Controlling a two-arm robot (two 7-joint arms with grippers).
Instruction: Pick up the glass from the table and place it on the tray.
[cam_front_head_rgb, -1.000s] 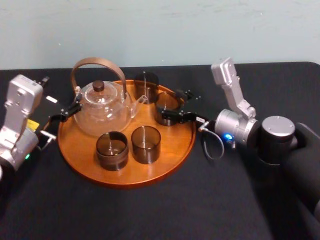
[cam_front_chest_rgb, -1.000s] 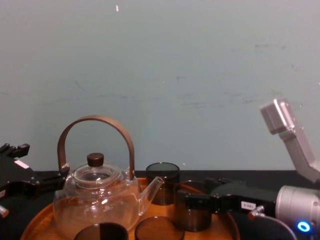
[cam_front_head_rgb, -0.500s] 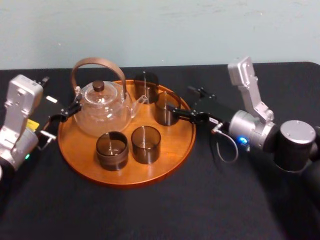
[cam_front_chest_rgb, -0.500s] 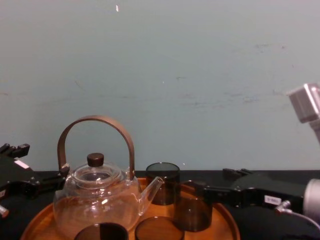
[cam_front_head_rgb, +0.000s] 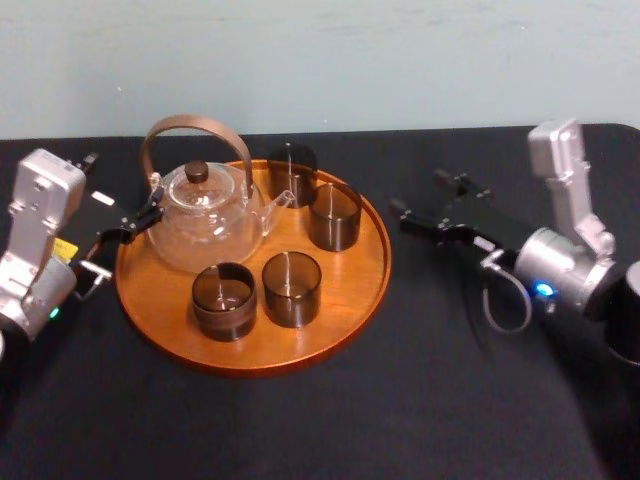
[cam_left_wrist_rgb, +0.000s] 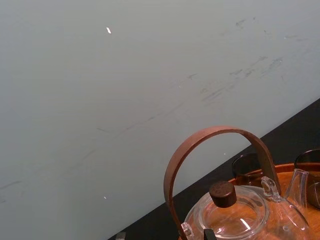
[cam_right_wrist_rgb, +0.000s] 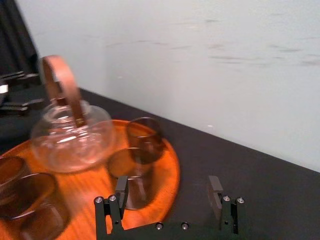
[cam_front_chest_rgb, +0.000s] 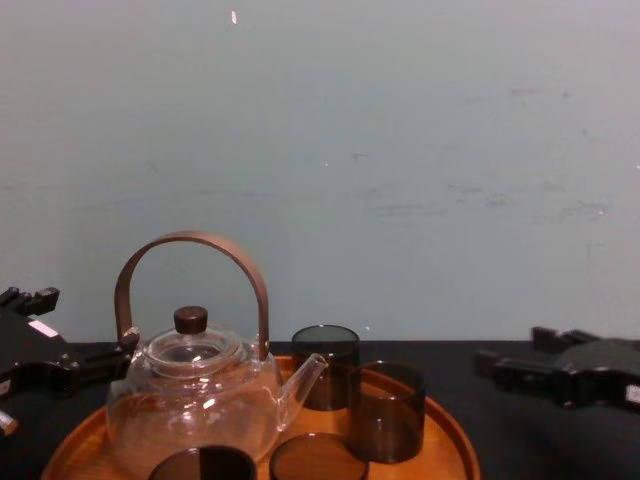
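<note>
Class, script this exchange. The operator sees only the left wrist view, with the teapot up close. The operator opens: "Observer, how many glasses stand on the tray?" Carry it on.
Observer: Four. The back glass, the right glass, the front-right glass and the front-left glass are all upright on the tray.
Operator: Where is the right tool?
Observer: The right tool hangs open and empty over the table, to the right of the tray and apart from its rim.
Operator: And the left tool?
Observer: The left tool sits by the tray's left rim, beside the glass teapot.
</note>
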